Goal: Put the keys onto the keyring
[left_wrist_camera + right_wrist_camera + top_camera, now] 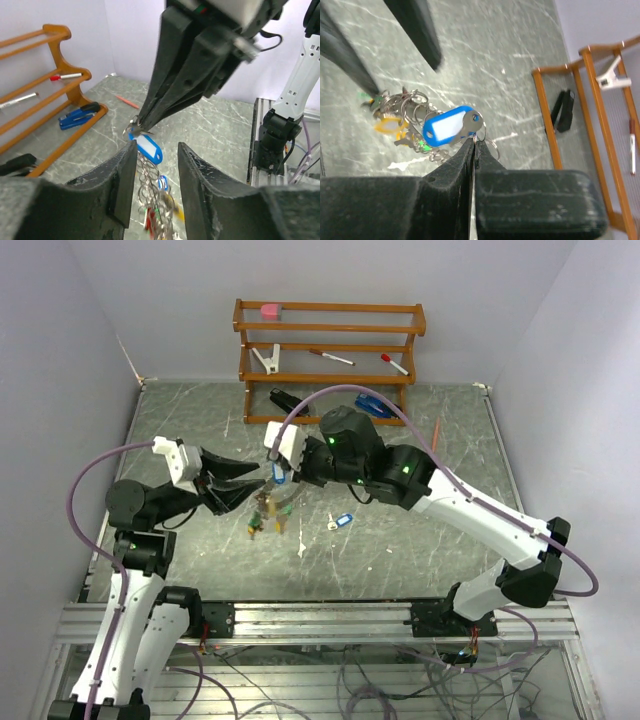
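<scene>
The right gripper is pinching the blue key by its ring, other keys trailing from it. The left gripper is standing half open just short of them.

A blue-tagged key, its oblong tag showing a white label window, hangs tilted from a small wire ring. That ring is pinched in the closed jaws of the right gripper, above mid-bench. Below it trails the keyring, a run of silvery coiled loops carrying the other keys in a bunch. Yellow, green and red tags show there, partly blurred. Whether the bunch's low end touches the bench cannot be told. To the right, well apart, a loose key with a blue tag lies flat.
</scene>
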Controlling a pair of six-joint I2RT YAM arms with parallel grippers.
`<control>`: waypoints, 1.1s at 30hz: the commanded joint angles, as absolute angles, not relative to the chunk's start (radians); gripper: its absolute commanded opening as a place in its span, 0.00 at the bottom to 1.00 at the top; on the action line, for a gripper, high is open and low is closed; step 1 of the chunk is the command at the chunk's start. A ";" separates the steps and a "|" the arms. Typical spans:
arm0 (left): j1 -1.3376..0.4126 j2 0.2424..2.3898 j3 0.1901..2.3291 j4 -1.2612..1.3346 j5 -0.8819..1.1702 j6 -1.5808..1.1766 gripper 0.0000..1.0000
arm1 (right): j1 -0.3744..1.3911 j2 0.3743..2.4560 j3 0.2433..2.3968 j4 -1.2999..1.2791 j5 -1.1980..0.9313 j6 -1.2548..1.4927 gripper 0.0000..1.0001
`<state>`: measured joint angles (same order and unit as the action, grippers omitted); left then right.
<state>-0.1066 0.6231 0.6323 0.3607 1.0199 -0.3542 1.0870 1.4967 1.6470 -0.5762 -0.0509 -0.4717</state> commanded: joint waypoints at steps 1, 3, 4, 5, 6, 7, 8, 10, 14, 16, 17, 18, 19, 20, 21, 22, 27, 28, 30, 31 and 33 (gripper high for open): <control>-0.109 0.630 0.735 0.112 1.058 -0.119 0.50 | 1.055 1.452 1.652 -0.607 -0.014 -0.462 0.00; -0.109 0.642 0.771 -0.003 1.057 -0.041 0.50 | 1.051 1.447 1.643 -0.611 -0.020 -0.461 0.00; -0.109 0.646 0.785 -0.021 1.058 -0.021 0.50 | 1.051 1.444 1.637 -0.613 -0.023 -0.460 0.00; -0.109 0.653 0.792 -0.024 1.060 -0.029 0.50 | 1.051 1.444 1.633 -0.614 -0.027 -0.458 0.00; -0.109 0.661 0.794 0.004 1.073 -0.051 0.50 | 1.051 1.442 1.628 -0.613 -0.031 -0.455 0.00; -0.109 0.672 0.793 0.041 1.092 -0.082 0.51 | 1.051 1.441 1.625 -0.613 -0.037 -0.452 0.00; -0.110 0.685 0.788 0.089 1.107 -0.117 0.51 | 1.051 1.440 1.624 -0.612 -0.041 -0.447 0.00; -0.112 0.716 0.788 0.137 1.104 -0.146 0.53 | 1.052 1.435 1.628 -0.614 -0.053 -0.443 0.00; -0.119 0.802 0.860 0.040 1.122 -0.083 0.56 | 1.056 1.440 1.650 -0.627 -0.062 -0.436 0.00; -0.124 0.830 0.868 0.047 1.143 -0.117 0.56 | 1.067 1.453 1.668 -0.635 -0.063 -0.436 0.00; -0.131 0.838 0.868 0.055 1.152 -0.136 0.57 | 1.076 1.460 1.675 -0.637 -0.061 -0.437 0.00; -0.142 0.844 0.870 0.068 1.154 -0.145 0.58 | 1.087 1.467 1.678 -0.640 -0.053 -0.438 0.00; -0.154 0.852 0.878 0.065 1.149 -0.143 0.58 | 1.096 1.477 1.682 -0.641 -0.046 -0.440 0.00; -0.159 0.860 0.887 0.050 1.144 -0.131 0.58 | 1.102 1.482 1.684 -0.641 -0.042 -0.439 0.00; -0.163 0.867 0.906 0.028 1.144 -0.106 0.58 | 1.106 1.485 1.683 -0.637 -0.040 -0.438 0.00; -0.166 0.875 0.920 0.000 1.145 -0.085 0.58 | 1.108 1.485 1.678 -0.630 -0.041 -0.435 0.00; -0.178 0.892 0.926 -0.010 1.178 -0.122 0.56 | 1.125 1.493 1.678 -0.623 -0.031 -0.430 0.00; -0.180 0.889 0.920 0.005 1.179 -0.139 0.55 | 1.127 1.496 1.683 -0.624 -0.029 -0.430 0.00; -0.184 0.890 0.911 0.021 1.188 -0.155 0.51 | 1.132 1.502 1.691 -0.626 -0.028 -0.429 0.00; -0.185 0.890 0.909 0.025 1.195 -0.163 0.50 | 1.132 1.504 1.694 -0.625 -0.025 -0.430 0.00; -0.188 0.892 0.910 0.027 1.206 -0.180 0.49 | 1.133 1.509 1.699 -0.629 -0.021 -0.433 0.00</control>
<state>-0.1761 0.8906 0.9077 0.0051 1.1568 -0.1326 1.1259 1.5047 1.6501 -0.6708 -0.0349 -0.4362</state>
